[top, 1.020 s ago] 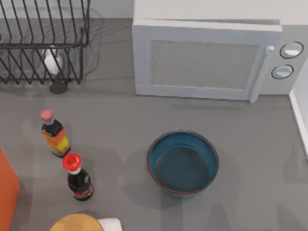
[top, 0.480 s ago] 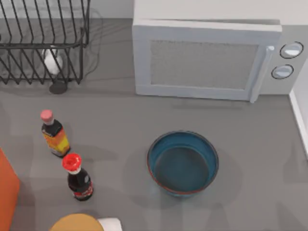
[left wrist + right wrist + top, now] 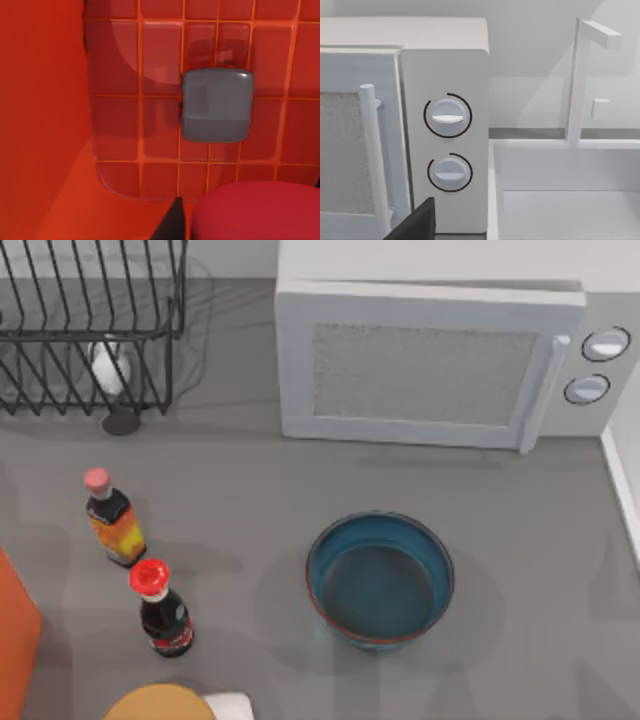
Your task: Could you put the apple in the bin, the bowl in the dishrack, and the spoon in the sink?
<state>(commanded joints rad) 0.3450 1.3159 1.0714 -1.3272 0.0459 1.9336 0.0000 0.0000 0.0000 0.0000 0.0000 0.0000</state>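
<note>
The red apple (image 3: 257, 207) looms close in the left wrist view, over the orange-red bin's gridded floor (image 3: 150, 125). My left gripper (image 3: 245, 232) is shut on the apple, and one dark finger (image 3: 172, 222) rests against its side. The bin's edge (image 3: 15, 640) shows at the table's left. The blue-teal bowl (image 3: 380, 578) stands upright mid-table, with no gripper near it. The black wire dishrack (image 3: 85, 325) is at the back left. The white sink (image 3: 560, 210) appears in the right wrist view past a dark finger (image 3: 415, 222) of my right gripper. The spoon is out of view.
A white microwave (image 3: 420, 365) fills the back, next to the sink's faucet (image 3: 575, 85). Two bottles (image 3: 112, 518) (image 3: 162, 608) stand at the left front. A grey block (image 3: 216, 105) lies on the bin floor. A tan round thing (image 3: 160, 703) sits at the front edge.
Faint shadows on the tabletop have shifted a little. The bowl, bottles and rack have not moved.
</note>
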